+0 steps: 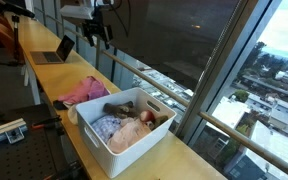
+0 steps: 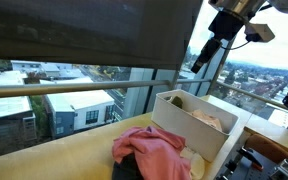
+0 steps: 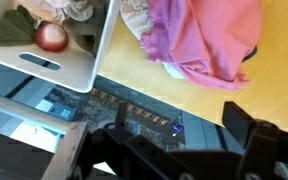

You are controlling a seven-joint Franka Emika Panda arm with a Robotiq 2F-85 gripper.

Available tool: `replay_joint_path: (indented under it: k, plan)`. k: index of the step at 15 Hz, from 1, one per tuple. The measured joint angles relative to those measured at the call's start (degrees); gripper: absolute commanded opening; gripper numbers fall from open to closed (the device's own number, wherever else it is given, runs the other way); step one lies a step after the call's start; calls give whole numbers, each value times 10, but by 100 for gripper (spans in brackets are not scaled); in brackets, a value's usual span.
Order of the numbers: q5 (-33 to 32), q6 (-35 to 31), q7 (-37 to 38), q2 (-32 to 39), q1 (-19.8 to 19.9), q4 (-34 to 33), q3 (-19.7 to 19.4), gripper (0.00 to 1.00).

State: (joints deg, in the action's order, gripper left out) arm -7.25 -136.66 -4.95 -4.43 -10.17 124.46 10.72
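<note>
My gripper hangs high above the wooden counter, well clear of everything on it. In the wrist view its dark fingers stand wide apart at the bottom, so the gripper is open, with only the window ledge and the street far below showing between them. A crumpled pink cloth lies on the counter beside a white bin. The bin holds clothes, a red round thing and a dark green piece. Both exterior views show the pink cloth next to the bin.
The counter runs along a tall window with a metal railing. An open laptop stands at the far end. A dark garment lies under the pink cloth. The window blind hangs close behind the arm.
</note>
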Motion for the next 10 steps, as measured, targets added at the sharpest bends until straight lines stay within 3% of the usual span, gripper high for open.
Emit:
replay_joint_path:
  k: [5,10]
  plan:
    - [0,-22,-46,5,52,20,-57,100]
    - [-1,-93,-79,65,98,54,-103,100]
